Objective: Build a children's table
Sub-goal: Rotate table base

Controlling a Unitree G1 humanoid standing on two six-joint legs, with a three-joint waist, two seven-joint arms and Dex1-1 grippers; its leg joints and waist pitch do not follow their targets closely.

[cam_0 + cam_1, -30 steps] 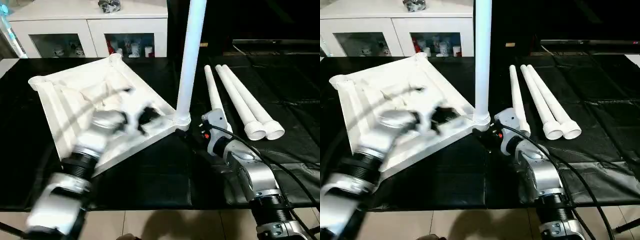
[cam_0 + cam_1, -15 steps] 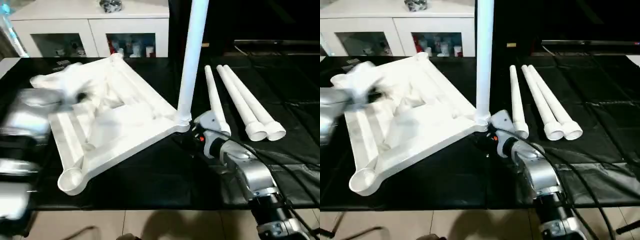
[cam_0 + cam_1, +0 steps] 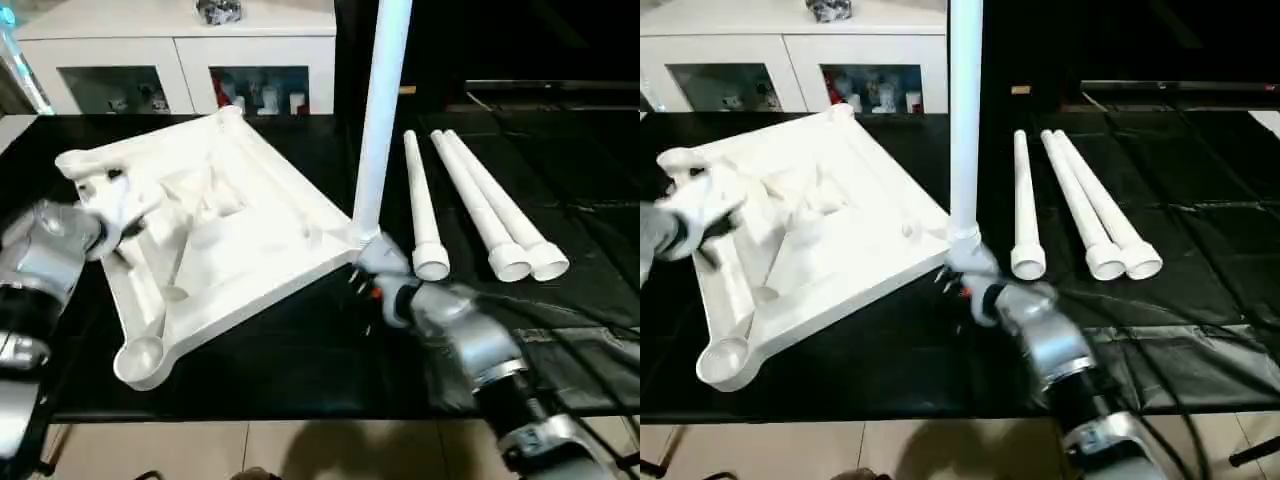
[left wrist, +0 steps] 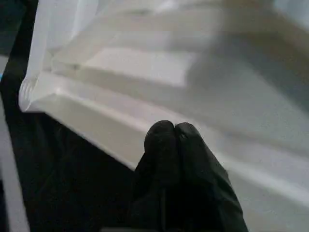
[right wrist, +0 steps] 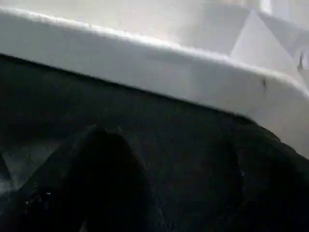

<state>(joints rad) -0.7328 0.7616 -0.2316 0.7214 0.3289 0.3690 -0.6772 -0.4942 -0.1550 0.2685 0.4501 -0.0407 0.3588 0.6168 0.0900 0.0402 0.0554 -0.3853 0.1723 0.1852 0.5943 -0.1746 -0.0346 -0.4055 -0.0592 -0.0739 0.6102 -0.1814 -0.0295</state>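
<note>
The children's table top [image 3: 215, 235] lies upside down on the black work surface, ribbed underside up, with round sockets at its corners. One white leg [image 3: 382, 100] stands upright in the corner socket nearest my right arm. Three more legs [image 3: 470, 200] lie side by side to the right. My left gripper [image 4: 170, 133] is shut with nothing between its fingers, its tips at the top's left rim [image 3: 100, 215]. My right gripper [image 3: 362, 280] is open, low on the black surface just in front of the corner that carries the upright leg.
A white cabinet with glass doors [image 3: 180, 65] stands behind the table. The black surface [image 3: 300, 360] ends at a front edge near my arms, with tiled floor below. Cables trail along my right forearm [image 3: 480, 345].
My left arm has swung from the middle of the top out to its left rim, and its gripper has shut. My right gripper has moved left, closer to the corner under the upright leg.
</note>
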